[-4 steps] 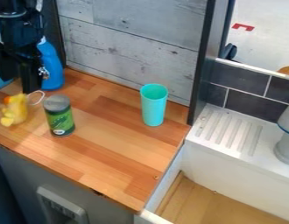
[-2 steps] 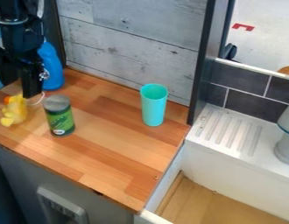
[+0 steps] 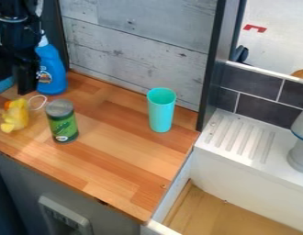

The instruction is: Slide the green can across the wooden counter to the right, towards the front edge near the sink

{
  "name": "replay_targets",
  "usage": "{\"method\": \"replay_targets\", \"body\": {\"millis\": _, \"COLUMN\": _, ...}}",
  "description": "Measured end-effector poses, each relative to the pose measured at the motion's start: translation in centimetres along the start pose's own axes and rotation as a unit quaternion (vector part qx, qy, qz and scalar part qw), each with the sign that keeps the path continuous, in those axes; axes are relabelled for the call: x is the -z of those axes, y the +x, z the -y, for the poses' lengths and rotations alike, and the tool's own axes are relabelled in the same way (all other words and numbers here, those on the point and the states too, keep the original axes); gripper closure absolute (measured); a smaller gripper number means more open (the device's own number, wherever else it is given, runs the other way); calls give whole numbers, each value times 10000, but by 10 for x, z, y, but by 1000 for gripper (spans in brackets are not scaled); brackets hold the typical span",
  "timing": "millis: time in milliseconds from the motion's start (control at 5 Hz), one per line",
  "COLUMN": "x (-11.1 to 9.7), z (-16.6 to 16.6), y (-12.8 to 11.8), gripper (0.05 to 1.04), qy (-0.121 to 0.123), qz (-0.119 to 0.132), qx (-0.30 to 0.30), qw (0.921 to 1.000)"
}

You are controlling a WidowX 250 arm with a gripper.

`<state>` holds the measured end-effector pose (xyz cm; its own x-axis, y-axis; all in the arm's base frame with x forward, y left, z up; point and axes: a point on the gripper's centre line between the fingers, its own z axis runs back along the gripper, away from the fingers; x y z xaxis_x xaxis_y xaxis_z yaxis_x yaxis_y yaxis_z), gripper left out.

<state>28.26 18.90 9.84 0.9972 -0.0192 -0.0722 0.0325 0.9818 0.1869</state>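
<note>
Now saw gripper (image 3: 25,90) near yellow toy (image 3: 18,115) on counter (image 3: 120,142), beside green can (image 3: 62,124) | could not tell whether spread or closed | judged toy light, perhaps soft; favoured gentle hold around middle, clear of loop (image 3: 45,102)

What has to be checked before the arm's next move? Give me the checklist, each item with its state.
1. Green can upright on the counter: ok.
2. Turquoise cup standing, mouth up: ok.
3. Yellow toy apart from the can: ok, a narrow strip of wood shows between them.
4. Blue bottle clear of the gripper: cannot tell, as they overlap in the view.
5. Toy's thin white loop clear of the gripper: ok, the gripper is well above it.
</note>
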Motion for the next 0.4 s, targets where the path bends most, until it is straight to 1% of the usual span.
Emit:
{"method": "replay_targets", "body": {"millis": 200, "x": 13, "z": -3, "y": 4, "gripper": 83, "qy": 55, "qz": -147, "qx": 87, "qw": 9998}}
{"method": "replay_targets", "body": {"millis": 400, "x": 17, "z": -4, "y": 10, "gripper": 83, "qy": 24, "qz": -107, "qx": 151, "qw": 9998}}
